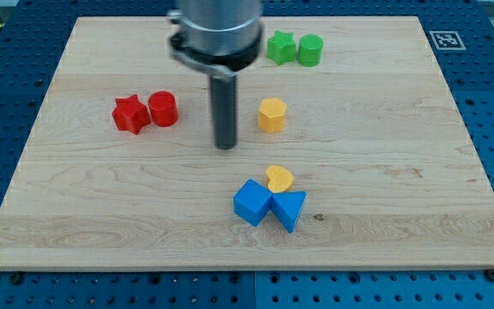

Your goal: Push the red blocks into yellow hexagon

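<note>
A red star block [130, 114] and a red cylinder [163, 109] sit side by side, touching, at the view's left. The yellow hexagon [271, 114] stands right of centre. My tip [225, 147] rests on the board between them, closer to the hexagon, about 70 px right of the red cylinder and slightly lower in the view. It touches no block.
A green star [280, 46] and a green cylinder [310, 50] sit at the view's top. A yellow heart-like block [280, 179], a blue cube [252, 202] and a blue triangle [289, 209] cluster below centre. The wooden board [401, 172] lies on a blue pegboard.
</note>
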Controlling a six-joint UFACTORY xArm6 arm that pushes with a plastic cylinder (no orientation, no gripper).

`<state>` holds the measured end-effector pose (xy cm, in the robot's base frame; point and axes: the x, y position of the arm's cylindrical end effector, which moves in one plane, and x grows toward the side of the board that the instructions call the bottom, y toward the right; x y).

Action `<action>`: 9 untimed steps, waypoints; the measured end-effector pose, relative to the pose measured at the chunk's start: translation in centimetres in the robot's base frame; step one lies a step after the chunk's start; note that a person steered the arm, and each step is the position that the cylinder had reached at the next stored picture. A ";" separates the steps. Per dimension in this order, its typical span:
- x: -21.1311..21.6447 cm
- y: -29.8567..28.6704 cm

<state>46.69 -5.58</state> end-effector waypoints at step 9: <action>-4.9 -9.0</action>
<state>41.77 -14.57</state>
